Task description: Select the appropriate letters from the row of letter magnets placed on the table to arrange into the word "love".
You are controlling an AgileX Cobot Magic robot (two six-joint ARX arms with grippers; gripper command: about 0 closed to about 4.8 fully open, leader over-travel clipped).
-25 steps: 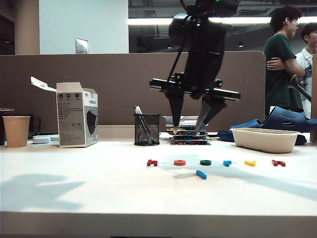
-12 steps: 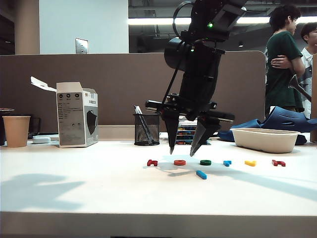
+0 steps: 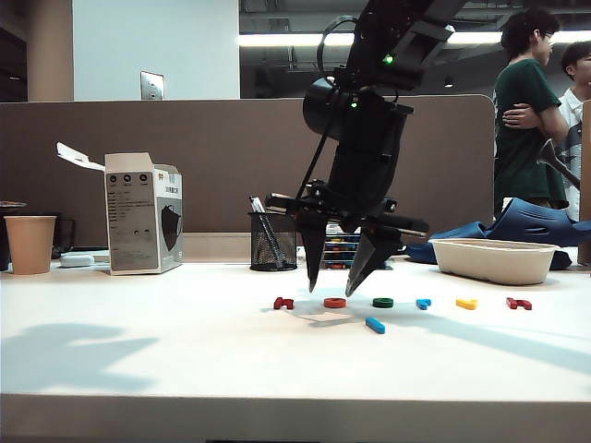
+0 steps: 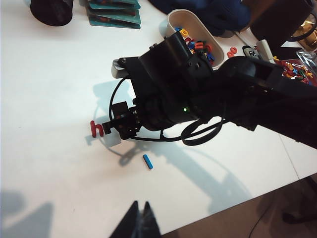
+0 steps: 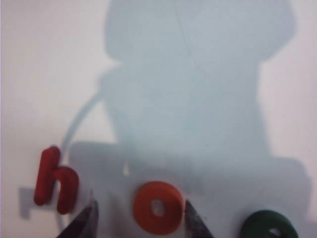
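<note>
The right gripper (image 3: 330, 284) hangs just above the row of letter magnets with its two fingers spread wide and nothing between them. From its own camera the fingertips (image 5: 91, 213) stand on either side of the orange ring (image 5: 158, 207), the "o", so that looks like the piece it is after. The ring (image 3: 335, 302) lies flat on the white desk (image 3: 138, 351), in the row, between the dark red "h" (image 3: 283, 303) and the dark green letter (image 3: 383, 302). Further along the same row sit the squarish blue letter (image 3: 423, 303), the yellow angular piece (image 3: 467, 303) and a second dark red letter (image 3: 519, 303).

The light blue bar (image 3: 375, 325), the "l", lies apart from the row, nearer the front edge, so I judge the word has been started there and the "o" is the step in hand.

The left gripper (image 4: 140, 223) shows only as dark tips at the edge of its own view, high over the desk and well away from the letters; they look pressed together, holding nothing.

Next, the right gripper needs to sink until the tips reach the desk either side of the ring, close without nudging the "h" or the green letter, then carry the ring to sit just beside the blue bar.
</note>
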